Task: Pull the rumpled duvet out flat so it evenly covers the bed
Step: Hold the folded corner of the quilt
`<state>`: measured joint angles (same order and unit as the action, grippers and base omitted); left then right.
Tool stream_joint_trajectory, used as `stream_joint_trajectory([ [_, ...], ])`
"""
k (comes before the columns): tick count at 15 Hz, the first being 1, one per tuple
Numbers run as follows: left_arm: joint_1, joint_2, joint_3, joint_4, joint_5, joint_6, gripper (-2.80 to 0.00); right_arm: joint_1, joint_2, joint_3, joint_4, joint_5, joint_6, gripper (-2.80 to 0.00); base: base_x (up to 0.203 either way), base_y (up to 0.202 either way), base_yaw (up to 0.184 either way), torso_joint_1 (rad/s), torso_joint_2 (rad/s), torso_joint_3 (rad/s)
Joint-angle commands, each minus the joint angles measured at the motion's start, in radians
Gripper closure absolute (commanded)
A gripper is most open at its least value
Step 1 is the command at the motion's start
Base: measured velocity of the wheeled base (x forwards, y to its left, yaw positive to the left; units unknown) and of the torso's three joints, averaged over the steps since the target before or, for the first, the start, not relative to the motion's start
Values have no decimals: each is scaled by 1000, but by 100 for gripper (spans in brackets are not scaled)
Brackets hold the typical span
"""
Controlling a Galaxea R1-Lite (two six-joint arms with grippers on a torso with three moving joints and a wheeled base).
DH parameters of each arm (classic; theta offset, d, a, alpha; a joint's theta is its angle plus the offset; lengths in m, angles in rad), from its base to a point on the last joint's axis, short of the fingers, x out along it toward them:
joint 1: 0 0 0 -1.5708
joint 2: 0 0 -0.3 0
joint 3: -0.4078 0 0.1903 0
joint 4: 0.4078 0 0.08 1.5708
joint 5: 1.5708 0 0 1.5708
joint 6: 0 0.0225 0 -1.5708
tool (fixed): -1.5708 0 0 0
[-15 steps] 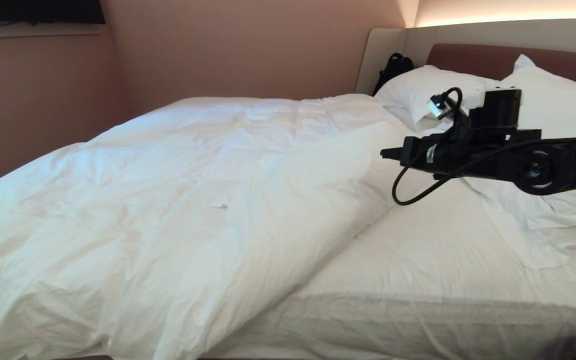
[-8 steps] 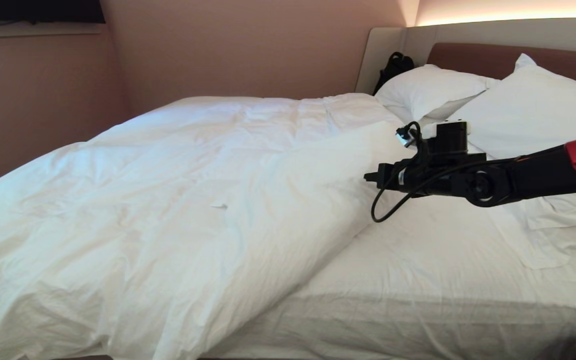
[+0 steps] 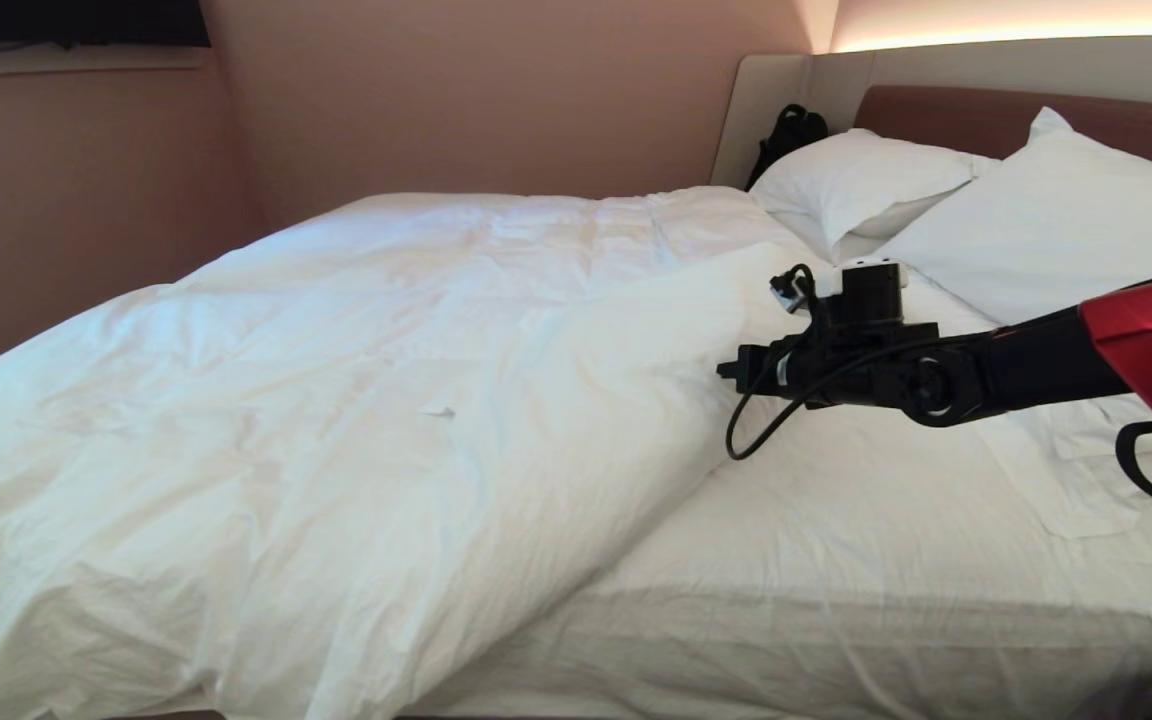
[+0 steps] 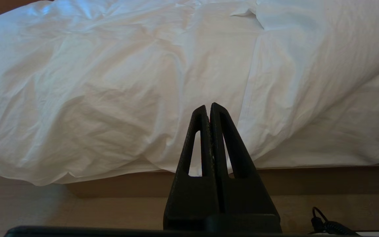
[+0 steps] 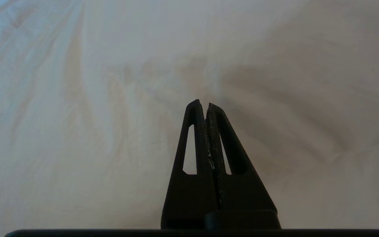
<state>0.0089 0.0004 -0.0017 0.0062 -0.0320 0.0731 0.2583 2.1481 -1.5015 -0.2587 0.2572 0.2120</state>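
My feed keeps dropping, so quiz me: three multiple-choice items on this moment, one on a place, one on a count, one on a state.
1. Where is the right end effector?
A. at the duvet's folded edge
B. on a pillow
C. at the floor

2. How many pillows show?
A. one
B. two
C. four

3. How are the left end effector's fingers?
A. wide open
B. shut, empty
C. clamped on cloth

Answers:
1 A, its tip reaches the duvet fold.
2 B, two pillows lean at the headboard.
3 B, its fingers meet with nothing between.
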Motion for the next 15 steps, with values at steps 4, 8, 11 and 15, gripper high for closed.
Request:
stream_joint_trajectory([
  [4,0,0,0,0,0,1,0,1,3,1,-4,2,-5,0,0,0,0,0,0,0],
  [8,0,0,0,0,0,1,0,19,21,0,-5,-23,-13,0,0,0,0,0,0,0],
  [11,0,0,0,0,0,1,0,34,40,1,-7,-52,-50,0,0,0,0,0,0,0],
  [15,0,0,0,0,0,1,0,44,44,1,-8,-67,-52,-280,0,0,0,0,0,0],
])
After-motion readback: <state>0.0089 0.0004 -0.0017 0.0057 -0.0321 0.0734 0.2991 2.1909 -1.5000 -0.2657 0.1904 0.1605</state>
